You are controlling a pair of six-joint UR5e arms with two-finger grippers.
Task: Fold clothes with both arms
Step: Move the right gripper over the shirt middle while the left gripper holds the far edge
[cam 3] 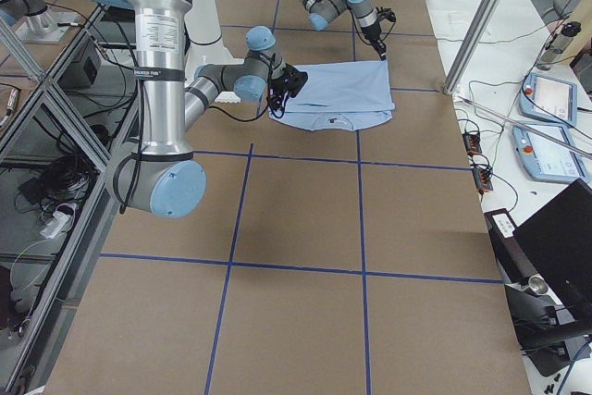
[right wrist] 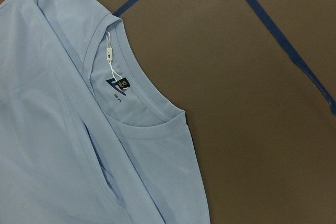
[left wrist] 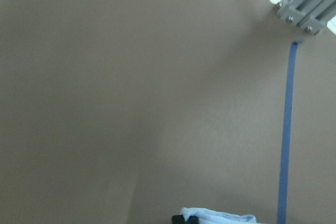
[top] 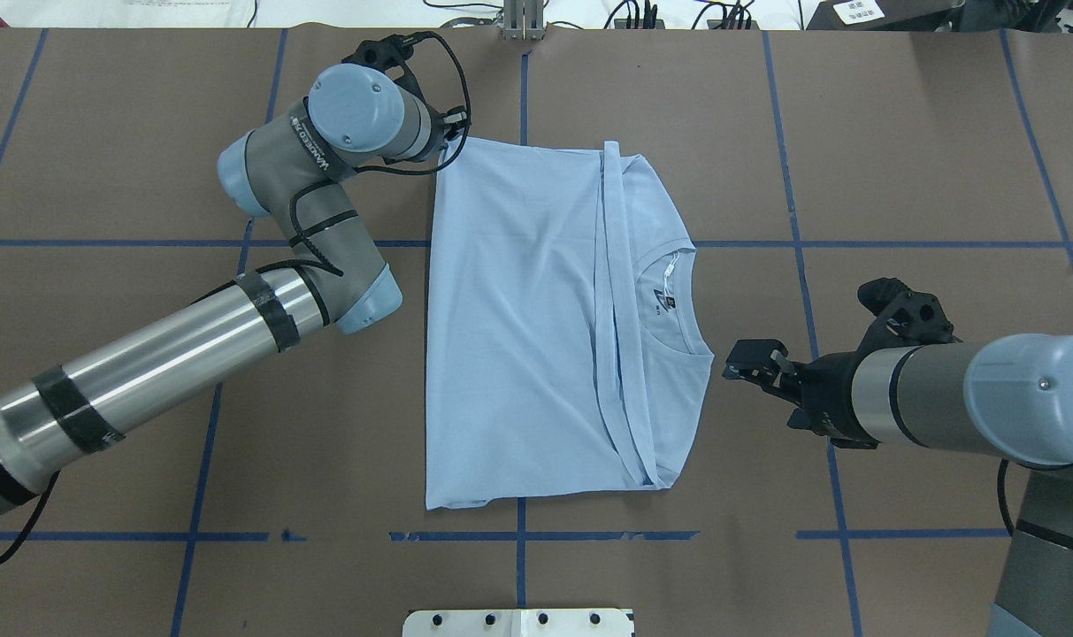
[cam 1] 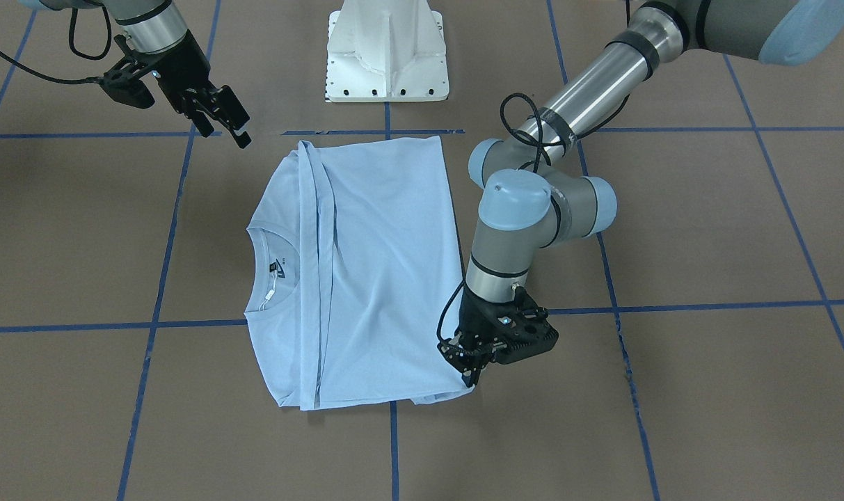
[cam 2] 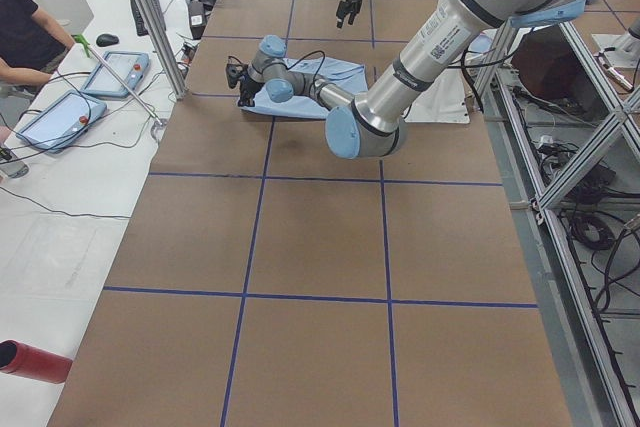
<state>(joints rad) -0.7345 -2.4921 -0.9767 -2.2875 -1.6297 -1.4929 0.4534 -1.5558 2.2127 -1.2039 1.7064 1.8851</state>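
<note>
The shirt (top: 518, 327) lies flat and folded to a rough rectangle in the middle of the table (top: 925, 133), collar toward the robot's right and a straight folded edge toward its left. A narrow folded band runs across it just inside the collar, from the far edge to the near one. The near edge stops just short of a tape line (top: 518, 535), and the white base (cam 1: 387, 56) stands beyond that line, apart from the cloth. The left gripper (cam 1: 472, 372) is down at the far left corner of the shirt, its fingers pinched together on the corner (the left wrist view shows a bit of pale cloth at a black fingertip (left wrist: 184, 219)). The left arm's elbow hangs low beside the left edge, so that side is crowded. The right gripper (top: 738, 363) hovers just off the collar edge, fingers spread and touching nothing. The label (right wrist: 118, 85) shows inside the neck. Bare table lies wide to either side of the shirt, and beyond its far edge.
</note>
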